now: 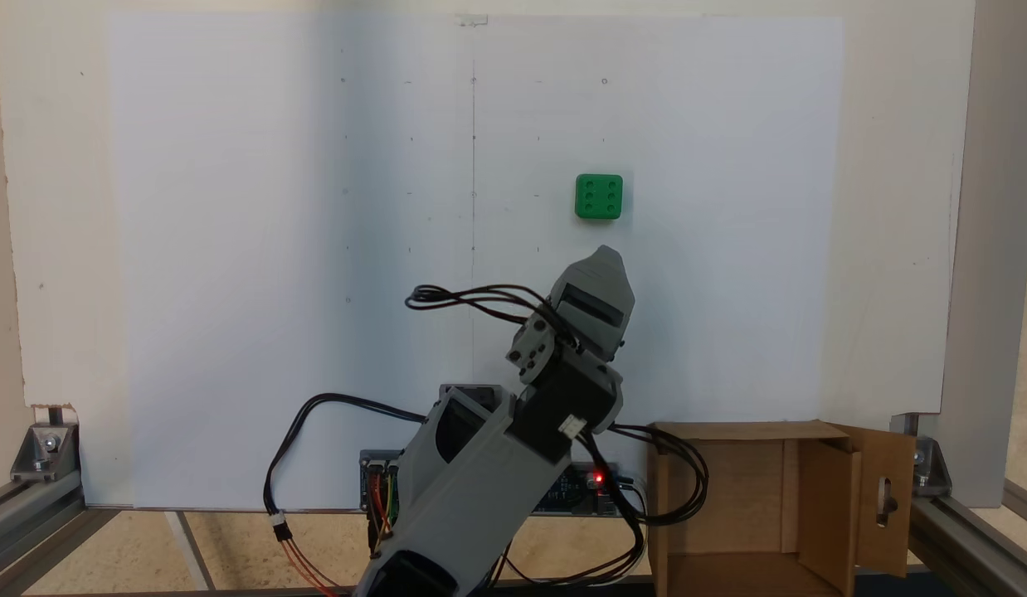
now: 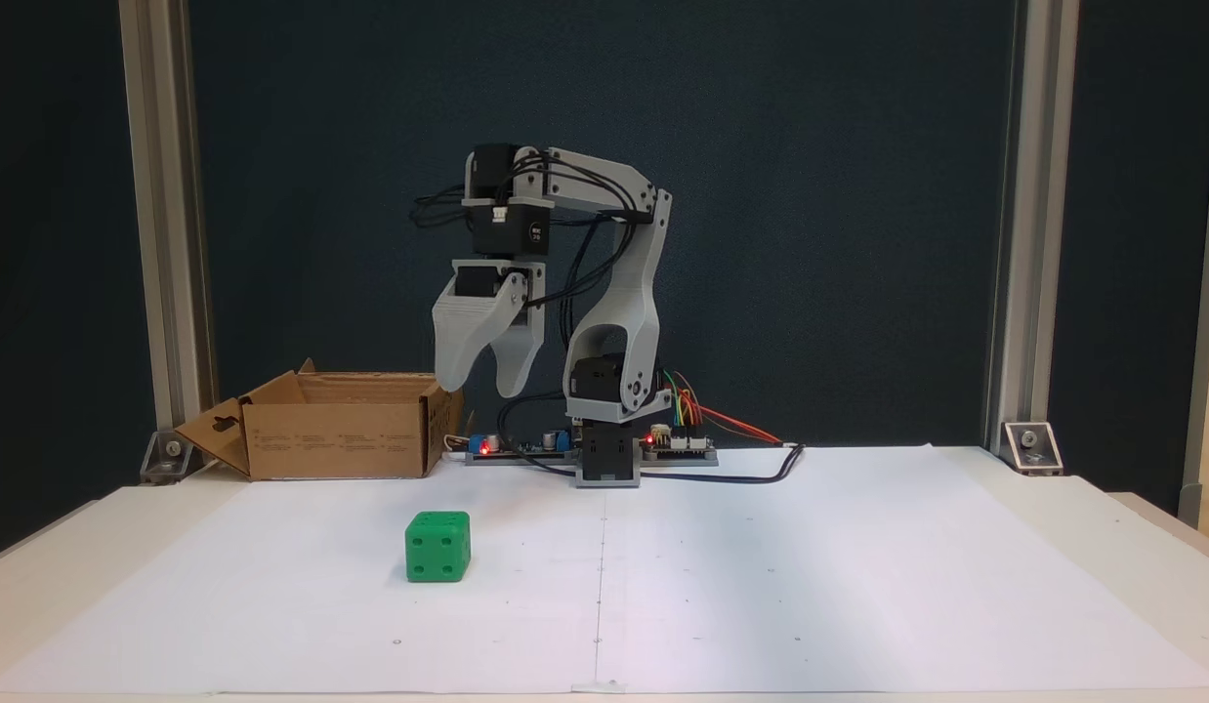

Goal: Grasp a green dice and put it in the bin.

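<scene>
The green dice rests on the white paper, six pips facing up in a fixed view. My gripper hangs well above the table, pointing down, its two grey jaws apart with nothing between them. It is short of the dice, between the arm's base and the cube. From above, my gripper ends just below the dice in the picture. The cardboard bin stands open beside the arm's base, one flap with a slot hole folded outward.
The arm's base sits at the table's edge with circuit boards and loose cables around it. Aluminium frame posts rise at the corners. White paper covers the table.
</scene>
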{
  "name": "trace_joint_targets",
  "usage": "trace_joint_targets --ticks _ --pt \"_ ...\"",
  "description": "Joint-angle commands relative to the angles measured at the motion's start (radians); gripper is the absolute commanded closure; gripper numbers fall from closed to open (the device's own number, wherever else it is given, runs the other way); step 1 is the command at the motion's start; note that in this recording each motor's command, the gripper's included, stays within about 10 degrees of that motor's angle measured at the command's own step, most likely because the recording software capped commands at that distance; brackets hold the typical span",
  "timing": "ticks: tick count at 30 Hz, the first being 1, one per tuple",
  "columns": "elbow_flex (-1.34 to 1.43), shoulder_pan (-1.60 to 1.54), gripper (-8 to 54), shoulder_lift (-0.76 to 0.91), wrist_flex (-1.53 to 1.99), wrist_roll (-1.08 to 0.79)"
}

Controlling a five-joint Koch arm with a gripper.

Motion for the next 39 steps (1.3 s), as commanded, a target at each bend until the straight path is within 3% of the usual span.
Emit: trace_joint_targets --ticks 1,9,17,39 --pt "-0.08 0.002 0.1 -0.02 0.031 -0.165" --pt "-0.163 0.028 0.0 -0.123 0.028 -0.313" --pt "-0.301 0.055 0.1 -0.23 0.015 -0.313" --pt "-0.354 -0.091 0.2 -0.359 -0.031 -0.325"
